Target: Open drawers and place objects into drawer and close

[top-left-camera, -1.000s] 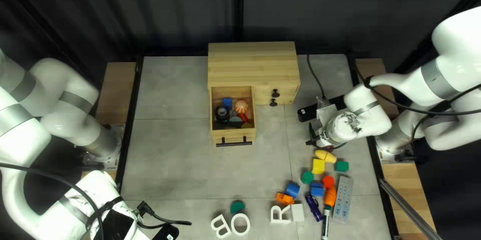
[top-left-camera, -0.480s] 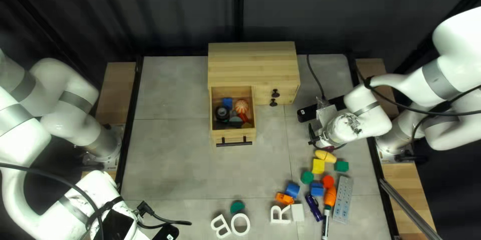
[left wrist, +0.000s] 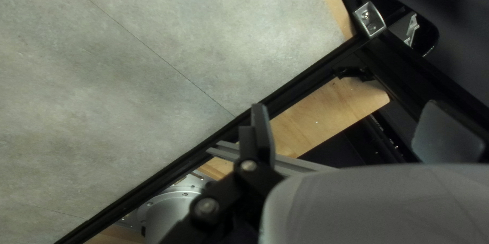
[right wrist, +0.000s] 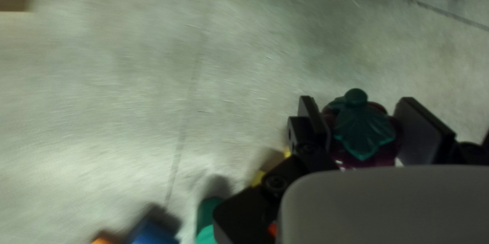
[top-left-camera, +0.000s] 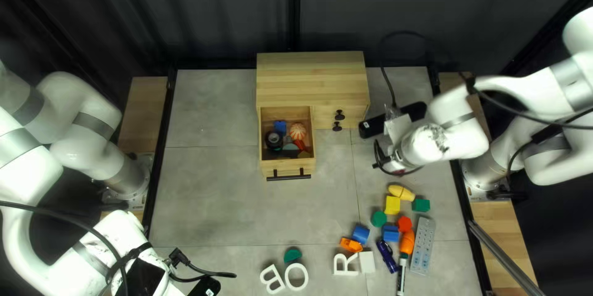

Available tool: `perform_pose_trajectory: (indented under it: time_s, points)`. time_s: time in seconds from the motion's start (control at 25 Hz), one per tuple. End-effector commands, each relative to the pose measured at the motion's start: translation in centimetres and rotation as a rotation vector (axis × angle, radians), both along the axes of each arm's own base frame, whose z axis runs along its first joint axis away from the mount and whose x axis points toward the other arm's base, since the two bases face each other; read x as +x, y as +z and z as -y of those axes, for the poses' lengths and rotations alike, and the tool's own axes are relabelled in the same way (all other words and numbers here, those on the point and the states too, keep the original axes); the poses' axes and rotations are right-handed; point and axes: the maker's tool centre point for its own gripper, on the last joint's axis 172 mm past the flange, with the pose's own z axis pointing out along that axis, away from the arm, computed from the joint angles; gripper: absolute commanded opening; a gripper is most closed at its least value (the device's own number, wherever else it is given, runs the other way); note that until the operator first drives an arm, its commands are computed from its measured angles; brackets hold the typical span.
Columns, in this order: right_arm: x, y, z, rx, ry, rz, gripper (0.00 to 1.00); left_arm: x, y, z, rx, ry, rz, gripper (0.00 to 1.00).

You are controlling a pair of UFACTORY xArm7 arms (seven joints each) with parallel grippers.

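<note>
At the right of the top left view my right gripper (top-left-camera: 401,155) is mostly hidden beneath its wrist. In the right wrist view my right gripper (right wrist: 359,122) holds a maroon toy with a green leafy top (right wrist: 362,127), one finger against each side. The wooden cabinet (top-left-camera: 312,80) has its lower left drawer (top-left-camera: 287,168) pulled out, holding a black roll (top-left-camera: 273,140), a striped orange ball (top-left-camera: 298,131), a blue block and other small things. My left gripper (top-left-camera: 148,274) is low at the left; in the left wrist view my left gripper (left wrist: 351,132) stands open with nothing between its fingers.
Right of the table's middle, nearer the front, lie blocks including a yellow one (top-left-camera: 393,204), a purple marker (top-left-camera: 387,256), an orange-handled tool (top-left-camera: 406,242) and a grey perforated bar (top-left-camera: 423,245). White letters (top-left-camera: 296,277) and a green piece (top-left-camera: 292,255) lie near the front edge.
My right arm has shifted slightly toward the table's far side and the drawer, carrying the maroon toy away from the yellow pieces. My left arm and the drawer have stayed still.
</note>
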Motion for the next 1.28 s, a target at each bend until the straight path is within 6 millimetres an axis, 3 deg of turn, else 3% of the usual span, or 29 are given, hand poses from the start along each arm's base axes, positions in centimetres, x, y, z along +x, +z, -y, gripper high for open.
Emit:
perform_pose_trajectory:
  time_s: [0.04, 0.24, 0.44, 0.72, 0.76, 0.8, 0.84, 1.08, 1.16, 1.28]
  points:
    - [6.3, 3.4, -0.2, -0.026, 0.186, 0.095, 0.03, 0.0, 0.0, 0.0, 0.000, 0.000, 0.000, 1.00]
    - [11.0, 4.9, 2.2, -0.038, 0.304, 0.158, 0.02, 0.0, 0.0, 0.0, 0.000, 0.000, 0.000, 1.00]
    - [15.4, 4.9, 4.4, -0.045, 0.364, 0.187, 0.03, 0.0, 0.0, 0.0, 0.000, 0.000, 0.000, 1.00]
    - [19.4, 4.6, 7.4, -0.076, 0.405, 0.190, 0.03, 0.0, 0.0, 0.0, 0.000, 0.000, 0.000, 1.00]
    - [19.9, 4.6, 7.7, -0.082, 0.410, 0.189, 0.13, 0.0, 0.0, 0.0, 0.000, 0.000, 0.000, 1.00]
    - [20.2, 4.5, 7.8, -0.086, 0.413, 0.188, 0.71, 0.0, 0.0, 0.0, 0.000, 0.000, 0.000, 1.00]
    - [20.5, 4.4, 8.0, -0.090, 0.416, 0.187, 1.00, 0.0, 0.0, 0.0, 0.000, 0.000, 0.000, 1.00]
    - [19.4, 3.7, 7.7, -0.102, 0.383, 0.150, 1.00, 0.0, 0.0, 0.0, 0.000, 0.000, 0.000, 1.00]
    - [17.9, 3.3, 6.5, -0.121, 0.335, 0.092, 1.00, 0.0, 0.0, 0.0, 0.000, 0.000, 0.000, 1.00]
    - [14.1, 2.4, 3.1, -0.150, 0.285, -0.007, 1.00, 0.0, 0.0, 0.0, 0.000, 0.000, 0.000, 1.00]
